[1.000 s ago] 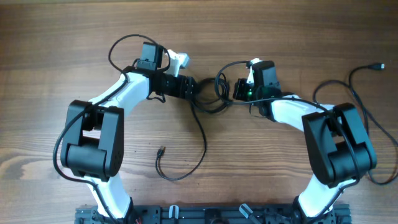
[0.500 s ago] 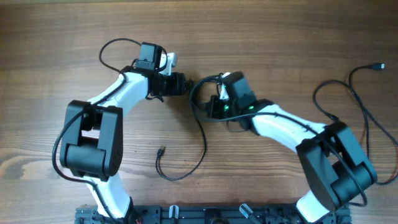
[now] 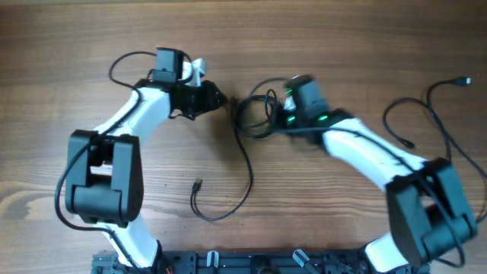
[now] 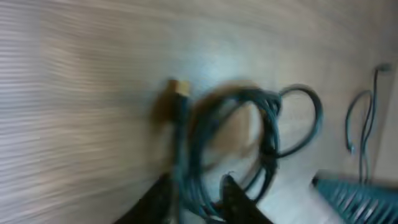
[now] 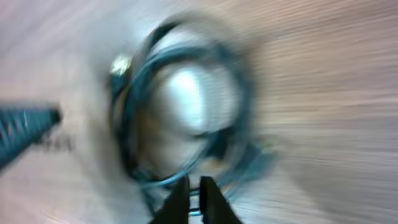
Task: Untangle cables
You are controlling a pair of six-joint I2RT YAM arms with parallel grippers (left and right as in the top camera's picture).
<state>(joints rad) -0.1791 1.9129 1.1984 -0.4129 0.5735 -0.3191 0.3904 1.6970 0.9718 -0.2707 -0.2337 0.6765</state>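
My left end effector (image 4: 202, 198): fingers spread, at 9 o'clock of cables (image 4: 270, 137).
My right end effector (image 5: 194, 190): nearly shut but empty, at 3 o'clock of cables.

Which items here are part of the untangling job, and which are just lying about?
Job: coiled cable at centre; its loose tail ending in a plug; second cable at far right.
Not the job: wooden table; black rail at the near edge; wire fixed to the left arm.
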